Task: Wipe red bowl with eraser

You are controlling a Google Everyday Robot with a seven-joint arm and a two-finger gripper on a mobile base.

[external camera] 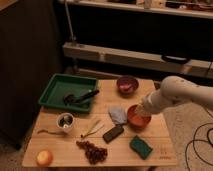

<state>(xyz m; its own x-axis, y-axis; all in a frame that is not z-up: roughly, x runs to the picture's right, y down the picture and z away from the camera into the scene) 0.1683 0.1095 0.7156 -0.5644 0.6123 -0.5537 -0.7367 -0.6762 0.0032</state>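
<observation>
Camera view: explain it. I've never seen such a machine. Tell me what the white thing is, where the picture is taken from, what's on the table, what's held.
The white thing is a robot arm reaching in from the right. Its two-finger gripper is at the orange-red bowl; whether it holds anything is hidden. The one camera looks down at the wooden table from above. On it also lie a green plastic tray, a dark red bowl, a grey cloth, a dark rectangular block, a green sponge and dark grapes.
</observation>
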